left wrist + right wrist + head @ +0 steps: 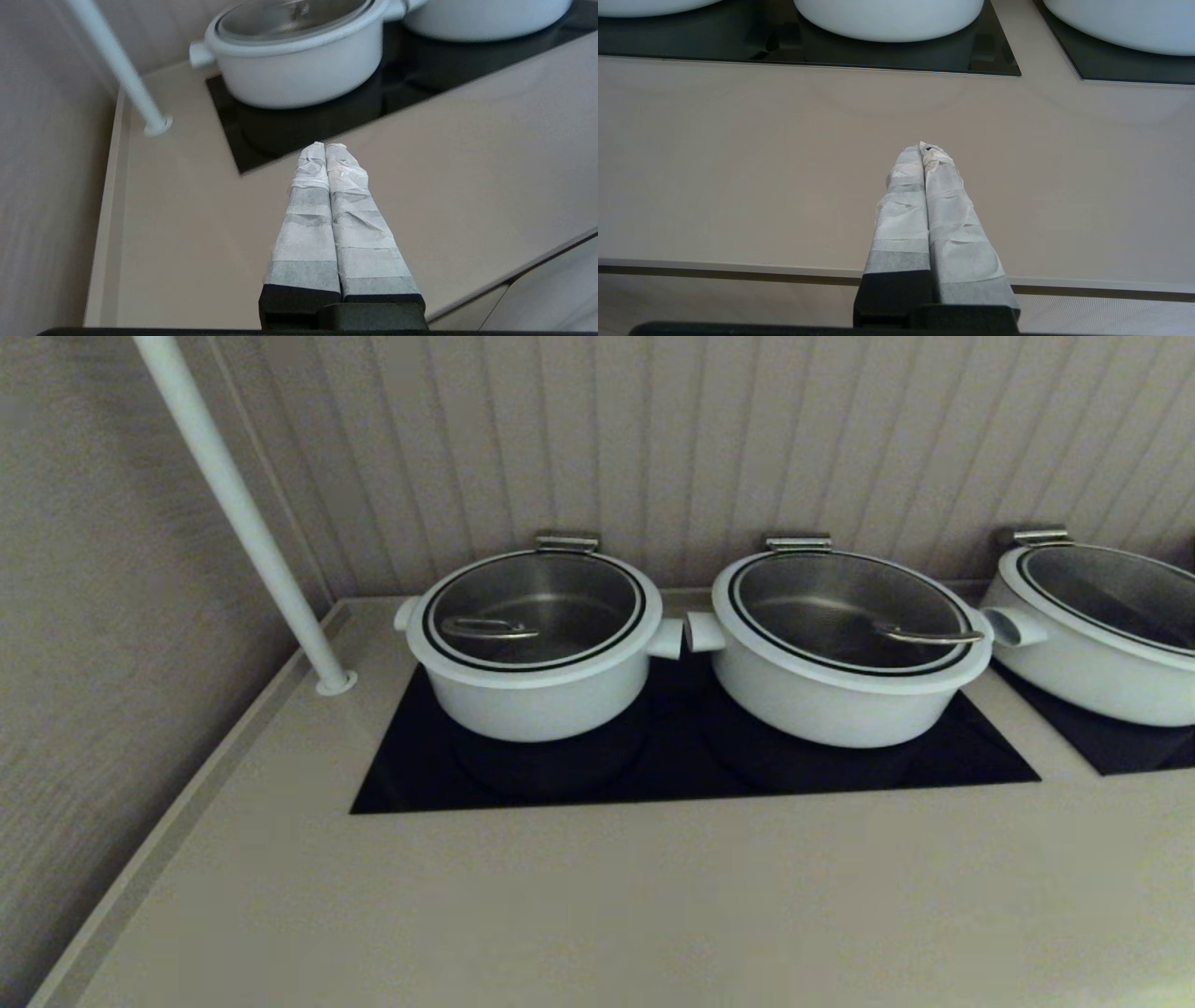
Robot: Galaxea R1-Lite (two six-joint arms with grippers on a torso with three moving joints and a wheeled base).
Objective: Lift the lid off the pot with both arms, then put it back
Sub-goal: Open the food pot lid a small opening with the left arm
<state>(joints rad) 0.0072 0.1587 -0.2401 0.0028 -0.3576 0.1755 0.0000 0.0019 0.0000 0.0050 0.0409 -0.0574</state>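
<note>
White-taped left gripper (325,148) closed, right gripper (926,150) closed

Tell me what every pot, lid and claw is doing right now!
the lid: sitting closed on its pot
the pot: covered, standing on the black cooktop
middle pot: covered by its own lid
right pot: covered, partly out of view
left claw: shut, holding nothing, over the counter
right claw: shut, holding nothing, over the counter

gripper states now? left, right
Left gripper: closed, empty, over the counter.
Right gripper: closed, empty, over the counter.
</note>
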